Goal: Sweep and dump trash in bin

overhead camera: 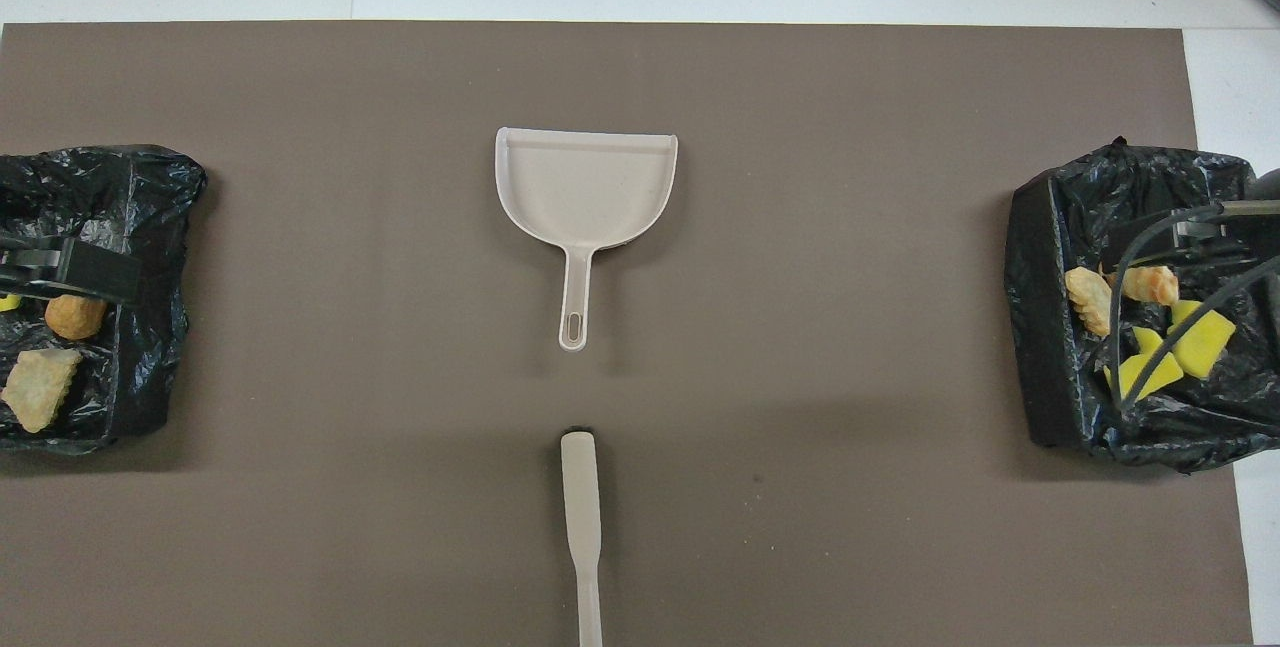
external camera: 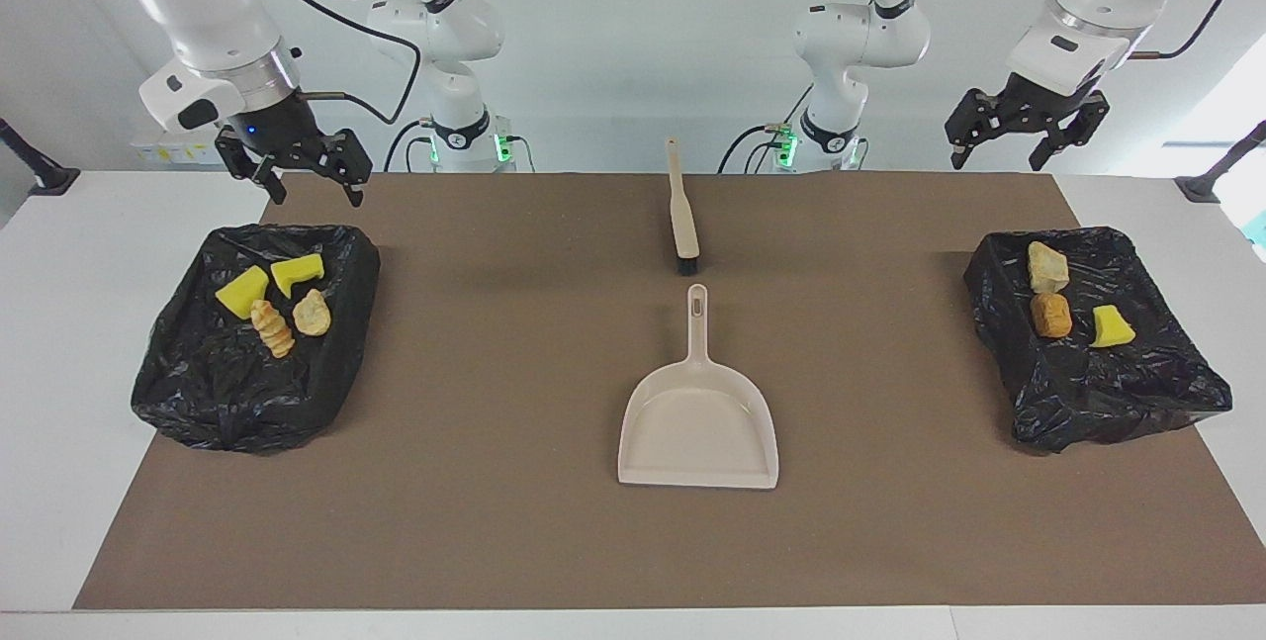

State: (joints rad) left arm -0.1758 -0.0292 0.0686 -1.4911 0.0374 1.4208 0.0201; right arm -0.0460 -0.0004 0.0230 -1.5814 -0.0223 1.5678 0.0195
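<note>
Trash is seen already split btwn two black-bag-lined bins, one at each end of the brown mat. In the bin (external camera: 257, 338) at the right arm's end of the table, 4 pcs are sat together: two yellow foam wedges (external camera: 269, 283), a ridged tan lump (external camera: 272, 327) and a paler bread-like lump (external camera: 312, 313). In the other bin (external camera: 1098, 343), at the left arm's end, 3 more are found: a tan chunk (external camera: 1046, 267), an orange-brown lump (external camera: 1050, 315) just beside it, and a yellow-green sponge pc (external camera: 1113, 326). The beige dustpan (external camera: 698, 417) is laid flat mid-mat w/ nothing in it, handle pointed at the robots. The brush (external camera: 680, 215) is laid in line w/ it, nearer the robots' edge, bristles close to the pan handle, not touching. Right gripper (external camera: 312, 187) is held up over its bin's robot-side edge, fingers spread, nothing held. Left gripper (external camera: 997, 155) is held up by the robot-side edge near the other bin, also spread wide & empty.
</note>
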